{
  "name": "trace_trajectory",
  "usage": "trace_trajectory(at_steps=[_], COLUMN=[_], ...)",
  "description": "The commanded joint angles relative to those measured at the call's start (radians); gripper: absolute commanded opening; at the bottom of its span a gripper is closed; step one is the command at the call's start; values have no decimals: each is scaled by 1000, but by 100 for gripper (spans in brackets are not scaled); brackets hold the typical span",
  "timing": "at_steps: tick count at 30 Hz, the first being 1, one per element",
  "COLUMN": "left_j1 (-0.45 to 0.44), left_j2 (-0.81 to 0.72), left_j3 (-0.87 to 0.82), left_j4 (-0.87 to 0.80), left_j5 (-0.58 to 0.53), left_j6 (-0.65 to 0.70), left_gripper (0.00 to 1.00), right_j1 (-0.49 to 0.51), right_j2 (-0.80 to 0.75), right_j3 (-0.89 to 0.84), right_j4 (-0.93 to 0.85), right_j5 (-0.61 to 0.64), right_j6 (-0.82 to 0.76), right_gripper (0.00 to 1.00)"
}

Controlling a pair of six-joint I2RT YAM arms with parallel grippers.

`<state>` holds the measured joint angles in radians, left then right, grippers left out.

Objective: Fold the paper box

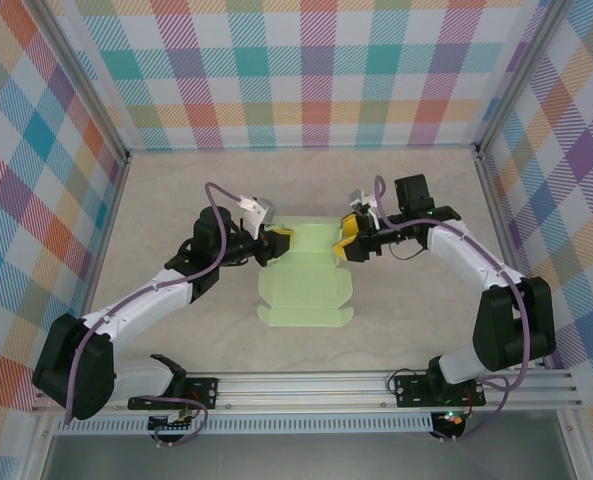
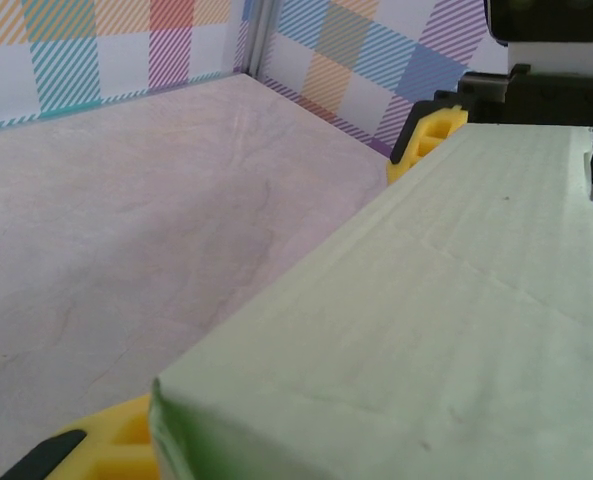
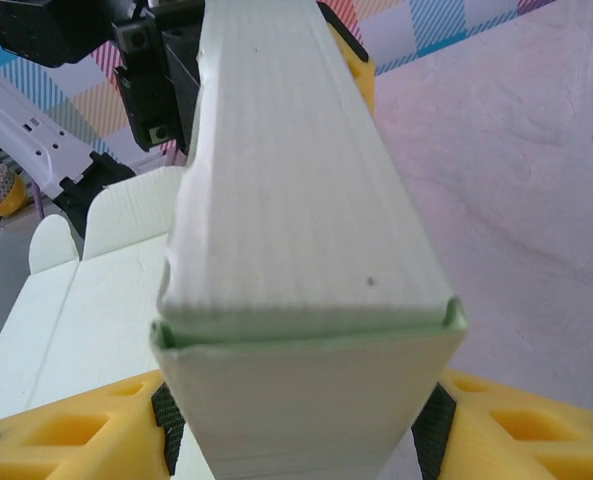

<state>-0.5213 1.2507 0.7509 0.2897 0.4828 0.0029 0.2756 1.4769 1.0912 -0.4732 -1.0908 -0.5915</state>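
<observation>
One paper box (image 1: 311,240) | left fingers (image 2: 106,448) pinch end | right fingers (image 3: 66,432) flank other, grip unclear | overhead: far wall folded up

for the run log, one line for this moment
paper box: far part folded up | left claw: grips left end | right claw: straddles right end

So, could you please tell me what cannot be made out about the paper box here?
Top view: the jaws cover both ends of the raised wall of the paper box.
Left wrist: the box blocks the left jaws' far side; the bottom edge cuts off its near end.
Right wrist: too close to tell whether the yellow pads press the box.
</observation>
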Motion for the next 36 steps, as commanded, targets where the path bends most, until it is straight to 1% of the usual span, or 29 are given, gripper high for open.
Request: trace_trajectory(at_steps=[1,4,7,11,12,16,19,23,27,29,30,33,34,36], left_j1=[-2,-2,-2,-3,-3,-7,-9,-14,-18,-20,-20,-20,-20,-20], left_j2=[-3,-3,-2,6,8,13,18,23,26,28,29,29,29,36], left_j3=[28,30,28,30,31,31,31,31,32,30,30,25,26,26], left_j4=[3,-7,-7,-7,-8,-7,-9,-6,-1,-1,-1,-7,-14,-21], left_j5=[31,33,38,41,40,41,42,44,42,39,37,5,-9,-36], left_j6=[31,37,39,39,39,40,41,40,40,39,41,45,50,68], left_gripper=[32,32,32,32,32,33,33,33,33,33,33,33,34,35], right_j1=[0,0,2,4,4,20,26,41,45,45,45,45,45,46], right_j2=[15,29,39,52,56,65,71,77,73,70,64,38,28,8], right_j3=[48,61,68,79,81,77,72,65,36,23,15,-2,1,2], right_j4=[-38,-53,-60,-80,-80,-65,-51,-34,38,77,86,70,31,-10], right_j5=[-57,-60,-57,-61,-54,16,28,50,101,130,125,85,65,89], right_j6=[-30,-28,-20,-17,-10,20,45,67,122,153,154,108,61,13], right_gripper=[62,62,60,49,47,45,40,38,32,34,37,56,59,63])
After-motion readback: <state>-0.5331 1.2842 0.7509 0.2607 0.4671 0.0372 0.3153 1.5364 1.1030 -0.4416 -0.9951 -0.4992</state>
